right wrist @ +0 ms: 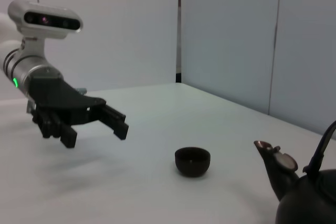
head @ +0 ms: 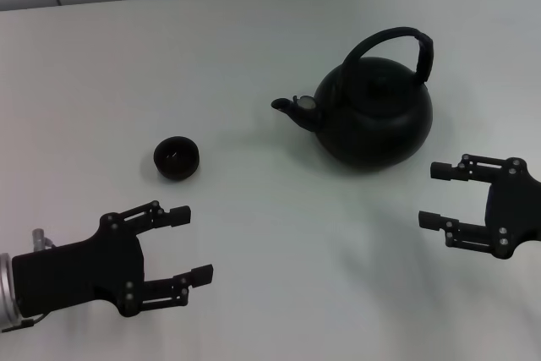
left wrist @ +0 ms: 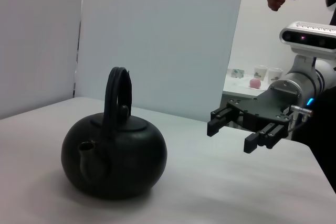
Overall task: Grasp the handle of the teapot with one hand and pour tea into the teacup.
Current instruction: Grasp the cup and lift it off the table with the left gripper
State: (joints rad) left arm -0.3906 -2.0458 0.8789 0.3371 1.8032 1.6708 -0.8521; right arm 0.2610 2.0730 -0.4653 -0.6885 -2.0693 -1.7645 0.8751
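White table [head: 254, 23], pale wall panels [right wrist: 231, 35], distant cups [left wrist: 266, 72] on a shelf

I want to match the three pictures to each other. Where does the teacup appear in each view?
Head view: the teacup stands left of centre on the white table, off the teapot's spout.
Left wrist view: not in it.
Right wrist view: low, near the middle.
Shared landmark: the teapot, visible in all three views.

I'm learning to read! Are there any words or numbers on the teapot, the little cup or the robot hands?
No readable text anywhere.
teapot: plain black, no label.
teacup: plain black, no label.
left gripper and right gripper: no markings visible.
cups on the far shelf: any print is too small to read.
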